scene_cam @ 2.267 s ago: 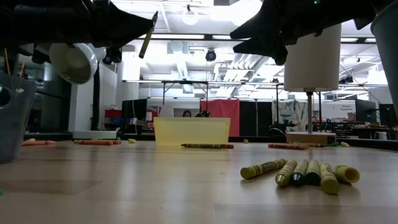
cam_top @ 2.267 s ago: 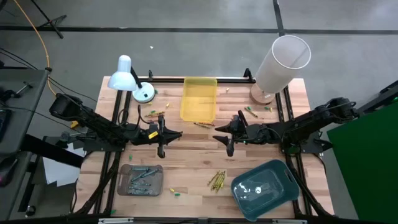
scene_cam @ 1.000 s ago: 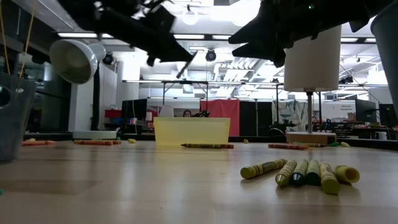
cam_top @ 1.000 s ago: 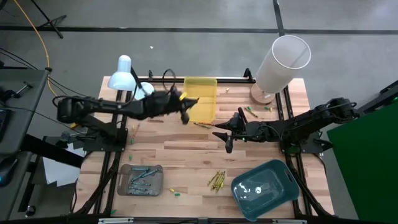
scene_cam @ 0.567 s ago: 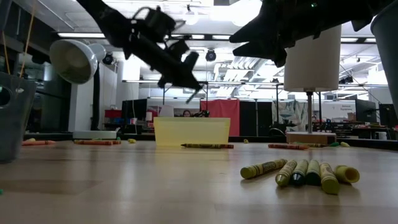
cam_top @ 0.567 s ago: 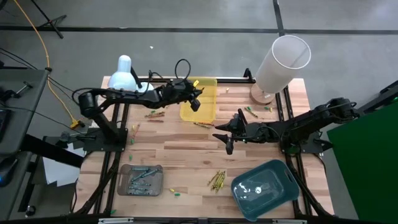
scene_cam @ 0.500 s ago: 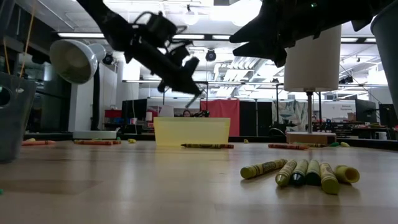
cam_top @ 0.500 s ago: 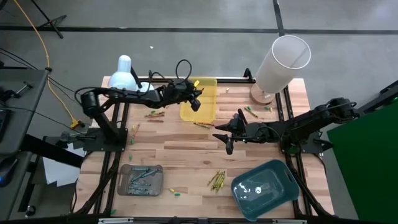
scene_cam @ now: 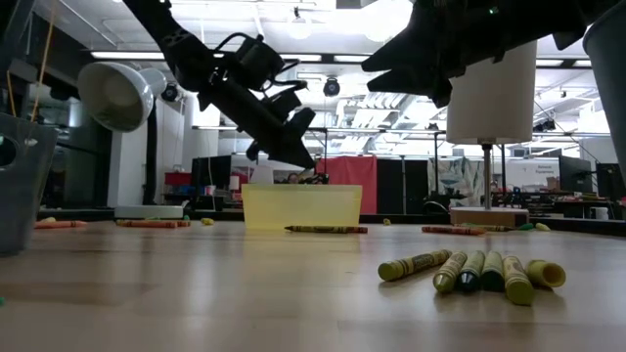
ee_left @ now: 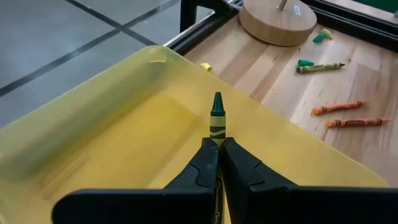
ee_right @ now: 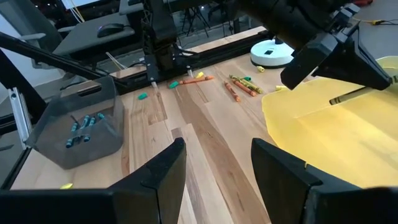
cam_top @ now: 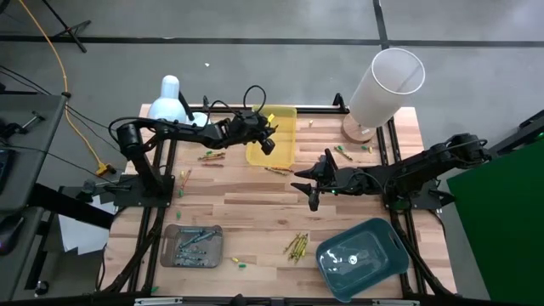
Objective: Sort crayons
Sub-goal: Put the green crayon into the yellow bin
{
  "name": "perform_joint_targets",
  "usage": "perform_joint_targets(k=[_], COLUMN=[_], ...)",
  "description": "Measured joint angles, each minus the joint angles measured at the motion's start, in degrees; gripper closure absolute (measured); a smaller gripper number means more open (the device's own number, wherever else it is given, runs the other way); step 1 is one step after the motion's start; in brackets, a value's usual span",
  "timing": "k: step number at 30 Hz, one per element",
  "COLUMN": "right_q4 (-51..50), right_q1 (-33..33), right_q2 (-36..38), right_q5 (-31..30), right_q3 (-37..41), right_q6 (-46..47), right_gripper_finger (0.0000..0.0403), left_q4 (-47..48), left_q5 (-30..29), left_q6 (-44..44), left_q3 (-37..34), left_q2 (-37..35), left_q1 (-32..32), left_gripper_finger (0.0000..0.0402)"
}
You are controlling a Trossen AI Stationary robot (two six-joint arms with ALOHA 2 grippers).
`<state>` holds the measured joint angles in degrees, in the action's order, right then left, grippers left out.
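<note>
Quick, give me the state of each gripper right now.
Left gripper: jaws closed on a yellow-green crayon, over the yellow tray.
Right gripper: jaws open, empty.

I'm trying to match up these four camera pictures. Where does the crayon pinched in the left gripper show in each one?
High view: hidden under the left gripper above the yellow tray.
Low view: too small to tell.
Left wrist view: yellow-green crayon pokes out between the shut fingers, centre.
Right wrist view: thin stick at far right, over the tray.
Shared landmark: the yellow tray.

A lab or workshop hall: ceiling strip lights [scene_cam: 127,56], concrete floor [cam_top: 255,59], distant workbenches [scene_cam: 548,205].
</note>
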<state>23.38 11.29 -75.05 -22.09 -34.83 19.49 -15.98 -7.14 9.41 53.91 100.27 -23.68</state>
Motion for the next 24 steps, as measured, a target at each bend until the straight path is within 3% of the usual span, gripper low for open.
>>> perform_joint_targets(k=[24], right_q4=[0.02], right_q1=[0.00], right_q2=[0.01], right_q5=[-0.02], right_q3=[0.00], right_q6=[1.49], right_gripper_finger=[0.0226], left_q4=[10.61], left_q5=[-0.92], left_q6=[5.47], left_q3=[-0.02], left_q2=[0.00], left_q1=[0.07], left_gripper_finger=[0.0401])
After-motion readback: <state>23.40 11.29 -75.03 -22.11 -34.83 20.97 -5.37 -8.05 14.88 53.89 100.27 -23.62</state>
